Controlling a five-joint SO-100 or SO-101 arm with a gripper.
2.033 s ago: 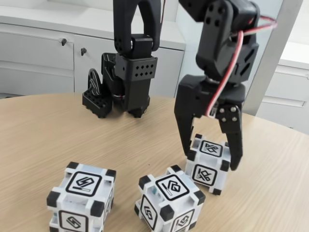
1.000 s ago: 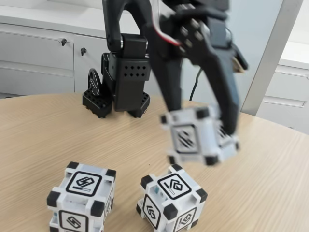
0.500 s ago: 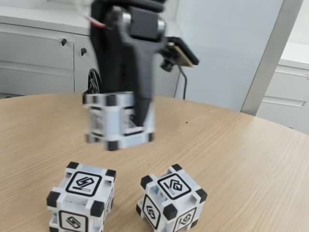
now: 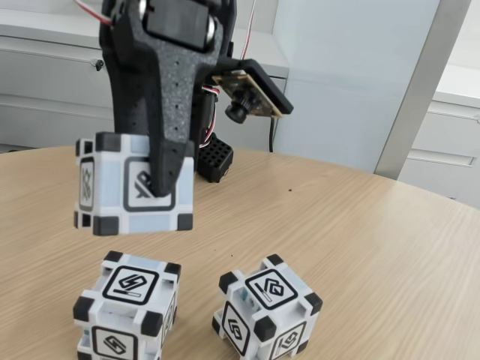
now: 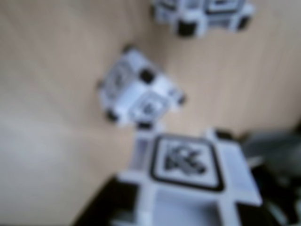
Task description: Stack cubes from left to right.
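In the fixed view my gripper (image 4: 146,184) is shut on a white cube (image 4: 105,187) with black corners, holding it in the air. It hangs just above the left cube (image 4: 127,304), apart from it, with one black finger (image 4: 169,142) across its front face. A second cube (image 4: 264,309) rests on the table to the right, turned at an angle. The blurred wrist view has the held cube (image 5: 188,165) at the bottom between dark fingers (image 5: 106,200). Below it on the wood lie one cube (image 5: 138,89) and another (image 5: 202,12) at the top edge.
The round wooden table (image 4: 375,247) extends open to the right. The arm's black base (image 4: 214,161) stands at the table's back. The wrist camera (image 4: 244,94) juts out to the right of the gripper. White cabinets (image 4: 52,82) and a pale wall panel stand behind.
The gripper shut on the right-hand cube, lifted it off the table and carried it leftward. It now hangs over the left cube. The two resting cubes have not moved.
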